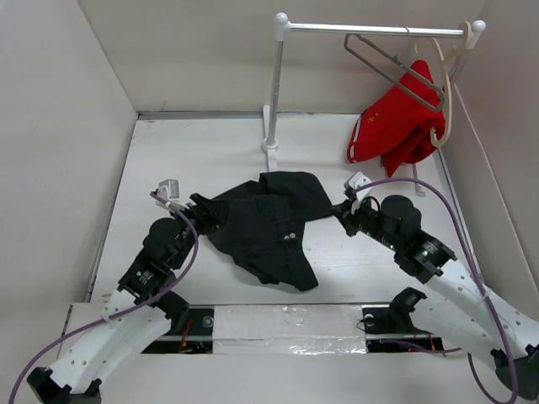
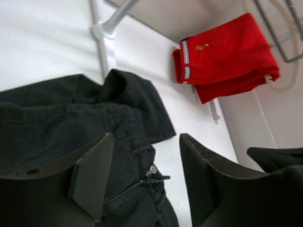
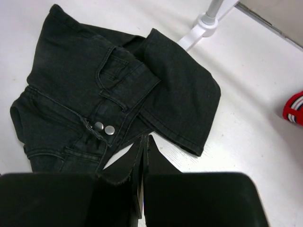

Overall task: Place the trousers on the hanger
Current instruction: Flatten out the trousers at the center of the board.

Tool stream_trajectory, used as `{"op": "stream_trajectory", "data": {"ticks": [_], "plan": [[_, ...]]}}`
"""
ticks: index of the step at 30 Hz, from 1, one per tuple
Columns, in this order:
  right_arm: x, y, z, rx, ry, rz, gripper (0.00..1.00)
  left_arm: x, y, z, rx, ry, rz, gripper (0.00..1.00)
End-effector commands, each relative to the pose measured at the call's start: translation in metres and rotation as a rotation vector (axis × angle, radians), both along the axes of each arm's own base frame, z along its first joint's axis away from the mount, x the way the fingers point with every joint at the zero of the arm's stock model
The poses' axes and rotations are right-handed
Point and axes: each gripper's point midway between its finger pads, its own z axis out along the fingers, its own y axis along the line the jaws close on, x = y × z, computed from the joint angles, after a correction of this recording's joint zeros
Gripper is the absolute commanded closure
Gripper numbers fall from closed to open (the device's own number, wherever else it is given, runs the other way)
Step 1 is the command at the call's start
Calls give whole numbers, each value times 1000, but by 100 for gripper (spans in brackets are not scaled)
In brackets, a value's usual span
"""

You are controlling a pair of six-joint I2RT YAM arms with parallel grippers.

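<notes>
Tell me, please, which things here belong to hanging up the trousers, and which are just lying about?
For the job:
- the trousers, crumpled on the table
- the grey metal hanger, hooked on the rail

Just lying about:
- the red garment
- the cream hanger that carries it

White table [image 1: 194, 151]: crumpled trousers [image 1: 269, 225] at centre; rack base [image 1: 270, 156] just behind.

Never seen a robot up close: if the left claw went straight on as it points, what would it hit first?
Most likely the trousers: the open left gripper points at their buttoned waist, with nothing between. How near is hard to judge.
</notes>
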Motion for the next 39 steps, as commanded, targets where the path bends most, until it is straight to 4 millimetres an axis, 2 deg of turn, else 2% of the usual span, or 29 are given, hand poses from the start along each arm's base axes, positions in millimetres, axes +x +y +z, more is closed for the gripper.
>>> {"op": "stream_trajectory", "data": {"ticks": [1,2,3,4,7,8,10,11,14,15,17,18,20,21,22,23,24,25,26,27,29,31,36,37,38,39], "plan": [[4,17,10,43,-21,45,100,5,17,-18,22,75,105,47],[4,22,7,36,-11,62,100,4,22,-30,36,117,134,51],[4,26,3,26,-1,75,100,4,25,-39,21,150,161,62],[8,32,-6,6,22,74,100,4,30,-44,20,167,193,66],[11,47,-14,-19,37,85,100,-1,41,-59,28,217,248,71],[13,54,-26,-43,63,94,86,-3,45,-67,37,238,264,71],[11,71,-27,-32,62,131,59,-4,52,-84,33,276,308,63],[13,79,-38,-45,88,138,36,-5,55,-91,31,293,322,59],[22,94,-45,-12,92,130,18,-8,53,-111,39,350,312,46],[27,100,-60,-28,118,132,17,-8,56,-124,49,375,321,43],[32,113,-65,-11,128,153,18,-7,54,-131,41,391,318,34],[35,118,-83,-41,163,160,18,-7,56,-139,51,413,327,32],[43,128,-85,-40,170,162,18,-6,54,-145,50,425,314,26],[48,131,-87,-35,168,149,18,-7,55,-157,65,451,320,22],[53,131,-97,-51,182,126,18,-6,56,-163,66,462,323,21],[61,130,-99,-43,185,107,18,-1,55,-162,54,447,323,21],[68,127,-102,-37,195,91,17,0,56,-172,77,471,321,20],[69,135,-107,-19,206,115,16,5,57,-177,67,481,321,20],[73,135,-111,-10,211,117,15,10,56,-171,53,460,310,20],[74,138,-112,-2,214,126,13,10,58,-182,70,491,308,19],[78,139,-124,-16,242,125,9,22,60,-181,46,472,301,19],[79,138,-130,-4,262,101,7,26,62,-190,59,501,288,19],[76,132,-144,-4,291,69,5,46,61,-182,36,435,281,21],[76,132,-145,3,288,70,6,48,60,-181,32,425,274,24],[77,134,-145,7,288,73,10,54,58,-175,24,393,268,26],[78,134,-147,4,289,73,13,55,56,-178,23,402,263,28]]}}
